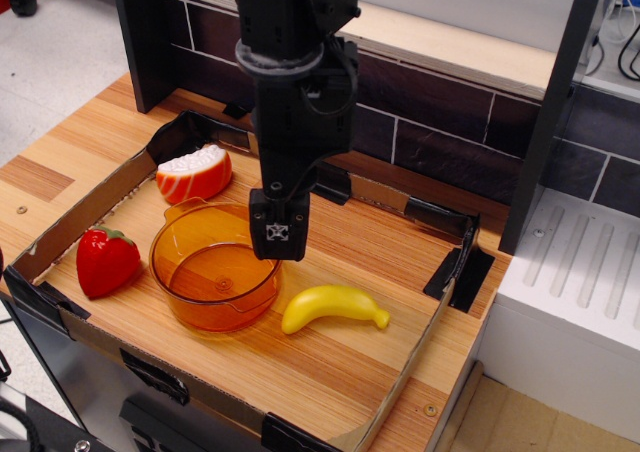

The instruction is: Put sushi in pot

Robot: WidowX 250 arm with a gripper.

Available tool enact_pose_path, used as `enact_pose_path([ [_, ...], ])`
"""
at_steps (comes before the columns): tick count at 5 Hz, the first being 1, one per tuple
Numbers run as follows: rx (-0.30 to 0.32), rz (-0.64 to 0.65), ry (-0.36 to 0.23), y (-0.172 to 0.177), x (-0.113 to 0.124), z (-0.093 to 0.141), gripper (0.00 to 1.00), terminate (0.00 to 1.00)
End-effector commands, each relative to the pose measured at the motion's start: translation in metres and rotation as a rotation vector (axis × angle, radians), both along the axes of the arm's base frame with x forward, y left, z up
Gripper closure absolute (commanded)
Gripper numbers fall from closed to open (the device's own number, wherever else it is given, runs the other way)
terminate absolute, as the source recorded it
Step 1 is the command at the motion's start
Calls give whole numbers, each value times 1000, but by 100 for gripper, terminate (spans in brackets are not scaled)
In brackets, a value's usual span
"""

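The sushi, glossy orange with white stripes and a bumpy white rice side, lies on the wooden tray floor at the back left, just behind the pot. The pot is translucent orange-amber, upright and empty, in the tray's left middle. My black gripper hangs straight down over the pot's right rim, to the right of the sushi and apart from it. Its fingers look pressed together and hold nothing.
A red strawberry lies left of the pot. A yellow banana lies right of it. A low cardboard wall rims the tray. A dark brick backsplash stands behind and a white unit at the right.
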State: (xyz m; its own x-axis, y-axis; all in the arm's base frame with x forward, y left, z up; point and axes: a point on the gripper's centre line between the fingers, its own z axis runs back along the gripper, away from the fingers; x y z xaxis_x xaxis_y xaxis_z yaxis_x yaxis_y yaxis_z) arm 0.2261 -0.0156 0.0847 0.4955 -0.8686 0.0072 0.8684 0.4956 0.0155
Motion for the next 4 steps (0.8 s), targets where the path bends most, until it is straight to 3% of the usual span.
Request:
enact_pose_path([
  [1,0,0,0,0,0,0,0,0],
  [3,-109,199,-123,32,34,35,0,0],
  [4,-99,334,-178,55,53,43,0,0],
])
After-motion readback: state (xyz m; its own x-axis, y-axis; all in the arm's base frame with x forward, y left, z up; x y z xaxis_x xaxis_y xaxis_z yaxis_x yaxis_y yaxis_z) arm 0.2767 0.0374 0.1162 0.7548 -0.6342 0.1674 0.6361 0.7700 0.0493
